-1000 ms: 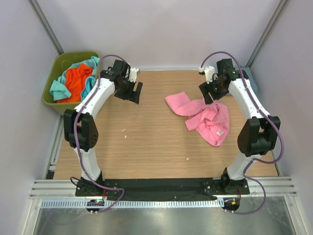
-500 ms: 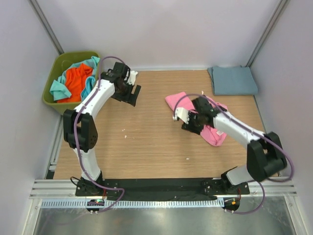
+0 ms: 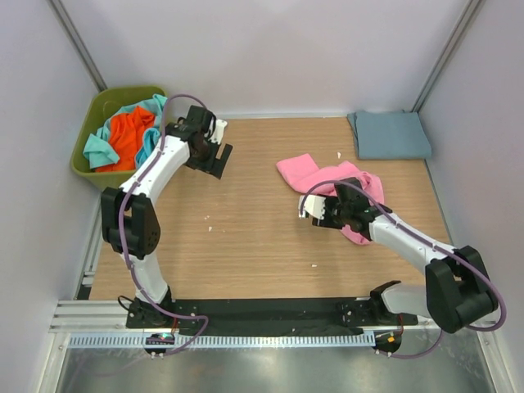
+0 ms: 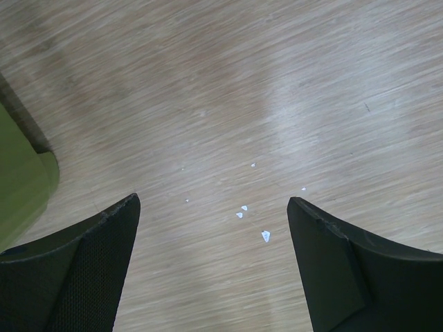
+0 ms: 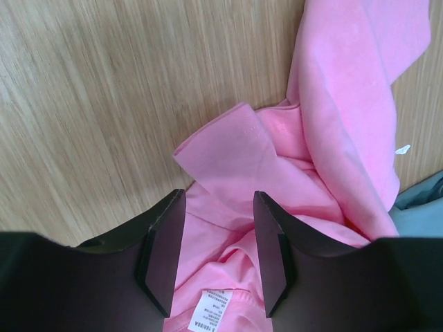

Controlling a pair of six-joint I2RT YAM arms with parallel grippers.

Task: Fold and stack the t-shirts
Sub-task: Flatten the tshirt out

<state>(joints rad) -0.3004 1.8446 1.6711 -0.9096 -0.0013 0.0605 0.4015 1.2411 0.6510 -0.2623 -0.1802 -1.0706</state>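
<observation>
The pink t-shirt (image 3: 299,170) lies crumpled on the wooden table, right of centre. My right gripper (image 3: 337,214) is open and low over its near left edge. In the right wrist view the jaws (image 5: 218,200) stand apart over pink cloth (image 5: 346,83) and a white label (image 5: 214,308), and hold nothing. The dusty blue-grey t-shirt (image 3: 391,135) lies folded at the far right corner; its edge shows in the right wrist view (image 5: 426,194). The orange t-shirt (image 3: 131,135) and the teal t-shirt (image 3: 98,147) lie in the bin. My left gripper (image 3: 217,157) is open and empty over bare wood (image 4: 213,202).
The olive-green bin (image 3: 90,176) stands on the table's far left corner; its corner shows in the left wrist view (image 4: 21,187). Small white flakes (image 4: 265,236) lie on the wood. Grey walls close in the left, right and far sides.
My right arm swung from the far right corner inward and nearer, down onto the pink shirt's near left edge, uncovering the blue-grey shirt. My left gripper shifted slightly to the left.
</observation>
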